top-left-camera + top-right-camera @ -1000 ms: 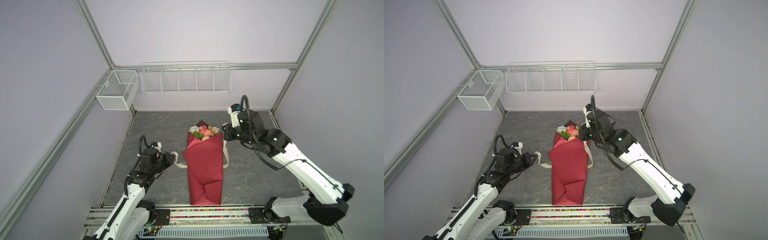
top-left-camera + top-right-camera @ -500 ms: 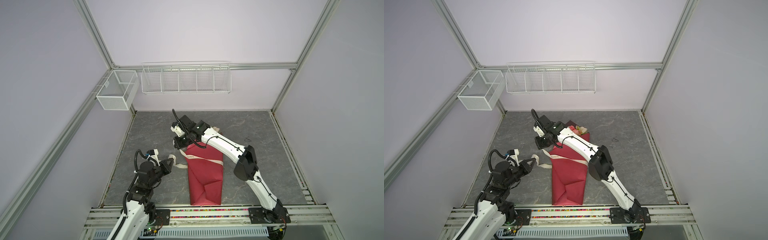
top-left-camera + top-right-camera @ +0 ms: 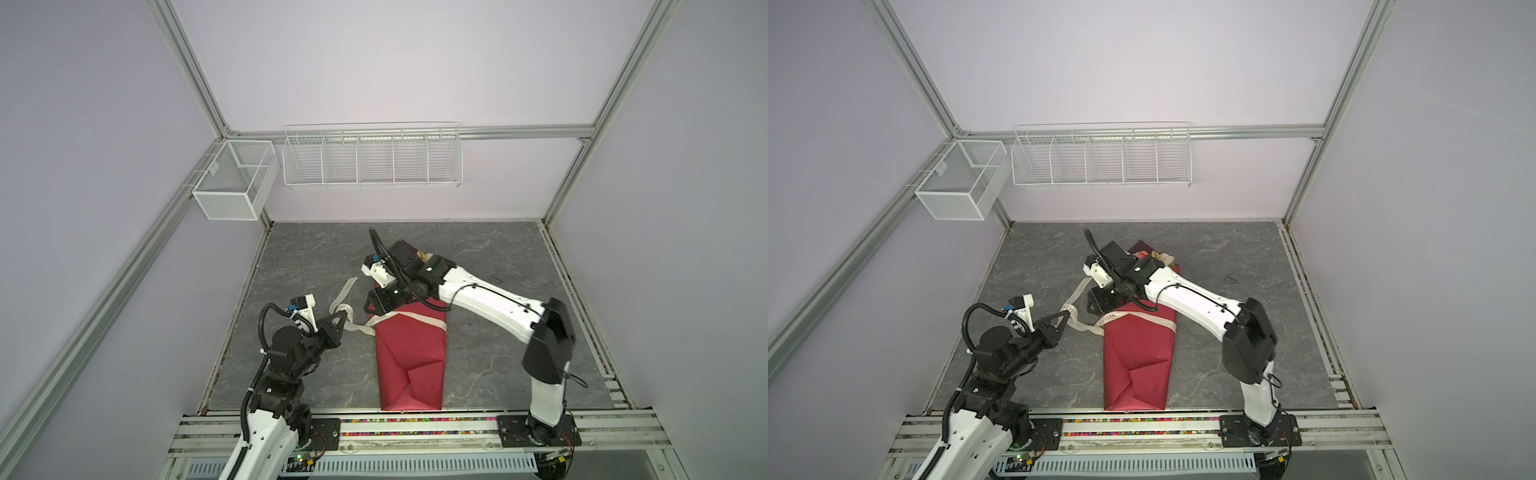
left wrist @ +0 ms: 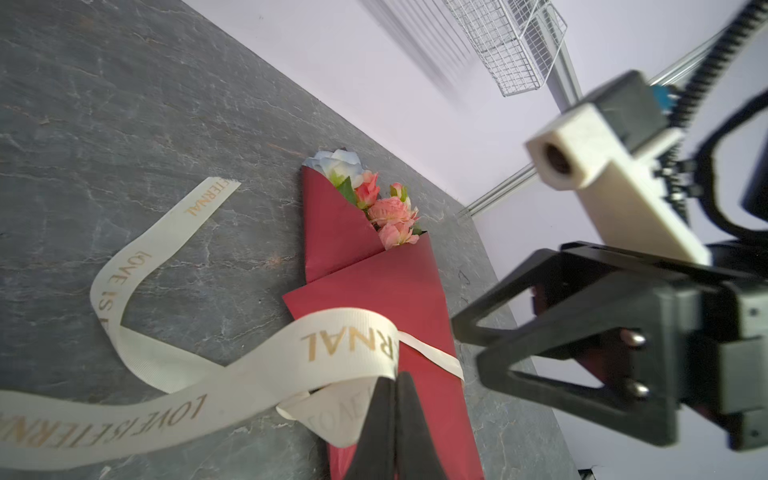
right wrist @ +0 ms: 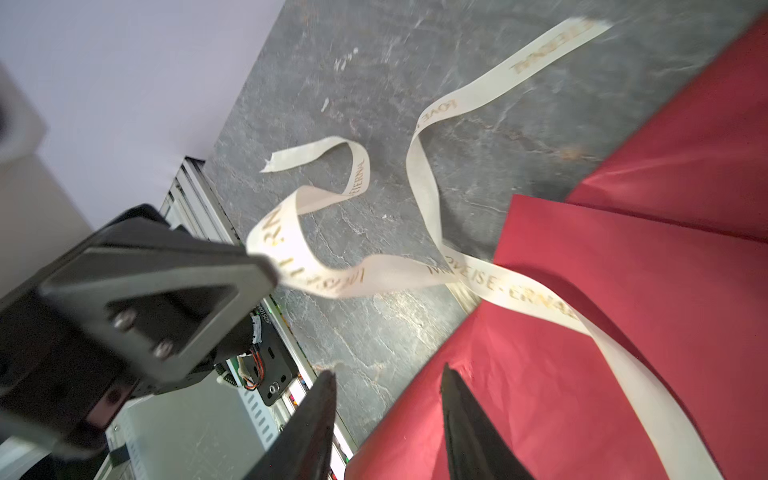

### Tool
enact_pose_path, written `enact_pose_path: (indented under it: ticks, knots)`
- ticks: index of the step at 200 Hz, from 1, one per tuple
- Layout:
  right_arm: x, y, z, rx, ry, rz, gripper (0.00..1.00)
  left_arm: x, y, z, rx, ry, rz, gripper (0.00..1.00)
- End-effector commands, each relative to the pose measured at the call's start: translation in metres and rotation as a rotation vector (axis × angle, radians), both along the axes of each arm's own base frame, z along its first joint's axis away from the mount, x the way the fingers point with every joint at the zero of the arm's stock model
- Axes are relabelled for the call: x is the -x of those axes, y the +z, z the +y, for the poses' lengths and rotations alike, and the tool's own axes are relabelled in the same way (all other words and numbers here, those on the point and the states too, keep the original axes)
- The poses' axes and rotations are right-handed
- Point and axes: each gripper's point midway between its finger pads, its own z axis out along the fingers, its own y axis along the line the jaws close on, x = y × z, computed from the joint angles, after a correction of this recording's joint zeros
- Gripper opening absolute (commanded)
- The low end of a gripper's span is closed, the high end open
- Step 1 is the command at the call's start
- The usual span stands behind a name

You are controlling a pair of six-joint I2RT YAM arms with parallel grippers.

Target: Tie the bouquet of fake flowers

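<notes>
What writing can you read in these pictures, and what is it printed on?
"LOVE IS ETERNAL": gold letters, repeated along the cream ribbon.
Small white tag by the circuit board: too small to read.
Nothing else is legible.

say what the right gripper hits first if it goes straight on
Likely the grey table right beside the bouquet of fake flowers; the right gripper points there, the ribbon lies just beyond. Depth is unclear.

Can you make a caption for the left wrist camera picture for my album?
The left gripper pinches the cream ribbon that crosses the red-wrapped bouquet of fake flowers lying on the grey table.
</notes>
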Motion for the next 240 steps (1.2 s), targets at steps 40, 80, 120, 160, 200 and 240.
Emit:
enact_pose_path:
  ticks: [40, 80, 120, 160, 200, 240]
  knots:
    - [-0.029, 0.04, -0.075, -0.247, -0.294, -0.474, 0.5, 0.013, 0.041, -0.052, -0.035, -0.355, -0.009, 0.0]
    - [-0.02, 0.004, -0.055, -0.18, -0.019, -0.652, 0.53, 0.021, 0.065, -0.084, -0.067, -0.499, -0.027, 0.0]
    - [-0.026, -0.004, -0.027, -0.249, 0.095, -0.774, 0.55, 0.02, 0.067, -0.097, -0.071, -0.565, 0.002, 0.0]
    - [-0.012, -0.029, 0.001, -0.332, 0.259, -0.764, 0.56, 0.018, 0.063, -0.096, -0.094, -0.557, 0.017, 0.0]
    - [-0.01, -0.038, 0.02, -0.434, 0.306, -0.743, 0.59, 0.016, 0.059, -0.097, -0.104, -0.559, 0.035, 0.0]
    - [-0.007, -0.047, 0.031, -0.498, 0.359, -0.744, 0.59, 0.013, 0.057, -0.096, -0.11, -0.544, 0.041, 0.0]
